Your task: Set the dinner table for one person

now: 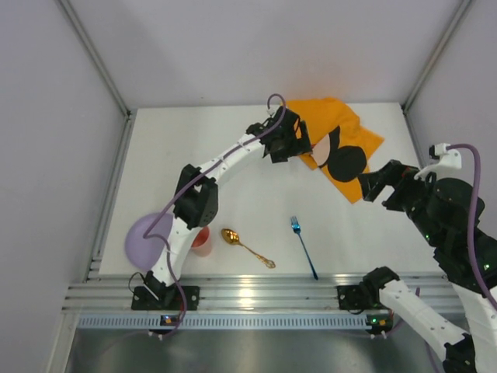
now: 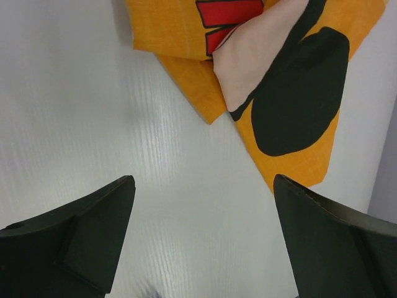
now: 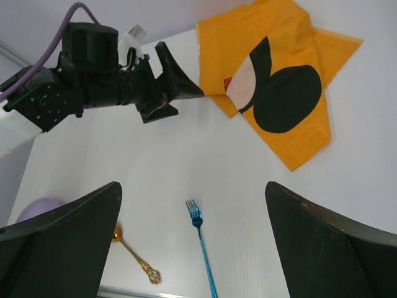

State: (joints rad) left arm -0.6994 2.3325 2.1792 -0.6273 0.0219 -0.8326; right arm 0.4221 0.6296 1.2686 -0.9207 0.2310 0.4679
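The folded cloth point(image 1: 342, 148) lies on the dinner table point(image 1: 233, 179), at the far right. Near the front edge lies the fork point(image 1: 304, 246), with the spoon point(image 1: 247, 247) just left of it. Further left sits the cup point(image 1: 202, 238), and the plate point(image 1: 140, 237) is beside it, leftmost.

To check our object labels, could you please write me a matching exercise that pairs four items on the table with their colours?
Column one:
1. fork
2. spoon
3. plate
4. placemat

Column two:
A. lavender
B. orange
C. blue
D. gold

Pairs: 1-C; 2-D; 3-A; 4-B
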